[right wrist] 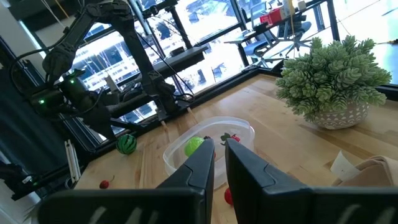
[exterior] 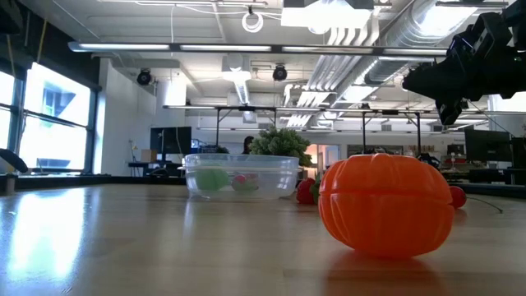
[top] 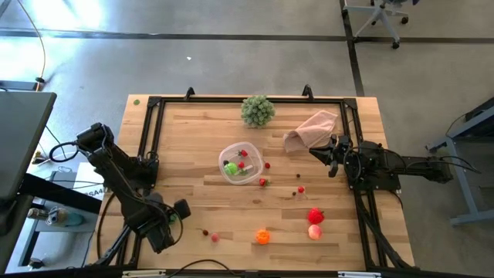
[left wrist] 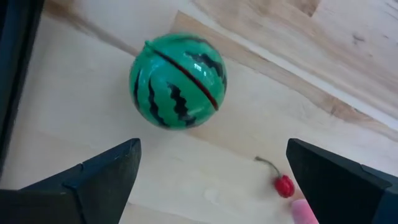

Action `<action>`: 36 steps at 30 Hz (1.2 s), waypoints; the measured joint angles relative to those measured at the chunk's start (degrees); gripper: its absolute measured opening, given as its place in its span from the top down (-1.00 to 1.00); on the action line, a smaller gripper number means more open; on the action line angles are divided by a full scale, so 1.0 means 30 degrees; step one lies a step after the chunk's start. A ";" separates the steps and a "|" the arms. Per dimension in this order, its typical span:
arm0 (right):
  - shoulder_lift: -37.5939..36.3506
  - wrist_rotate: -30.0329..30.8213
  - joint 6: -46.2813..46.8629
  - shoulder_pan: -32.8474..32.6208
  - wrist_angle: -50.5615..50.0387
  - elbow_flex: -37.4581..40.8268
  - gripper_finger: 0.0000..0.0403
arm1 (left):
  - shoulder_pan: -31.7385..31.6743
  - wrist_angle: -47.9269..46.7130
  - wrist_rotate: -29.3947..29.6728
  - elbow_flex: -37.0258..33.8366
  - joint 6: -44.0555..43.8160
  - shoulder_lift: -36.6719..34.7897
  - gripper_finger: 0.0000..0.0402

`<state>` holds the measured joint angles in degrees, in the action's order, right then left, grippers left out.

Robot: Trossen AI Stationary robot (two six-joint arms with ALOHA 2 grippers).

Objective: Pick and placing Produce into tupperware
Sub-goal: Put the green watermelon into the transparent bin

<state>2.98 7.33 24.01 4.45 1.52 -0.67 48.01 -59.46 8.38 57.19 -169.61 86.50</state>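
Striped dark green, the toy watermelon [left wrist: 178,81] sat round on the wood in the high view's lower left, straight ahead of the left gripper [left wrist: 211,171], whose jaws stood wide and empty; the closed right gripper [right wrist: 219,162] waited far right, and the tupperware [top: 240,164] lay mid-frame.
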 joint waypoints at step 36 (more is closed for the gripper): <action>0.0000 -0.0001 -0.0006 0.0000 0.0001 -0.0001 0.85 | -0.0019 -0.1043 -0.1933 0.0000 -0.3476 0.3645 -0.94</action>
<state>2.98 7.33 23.99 4.45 1.52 -0.67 47.95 -62.59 2.58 57.19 -180.04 97.44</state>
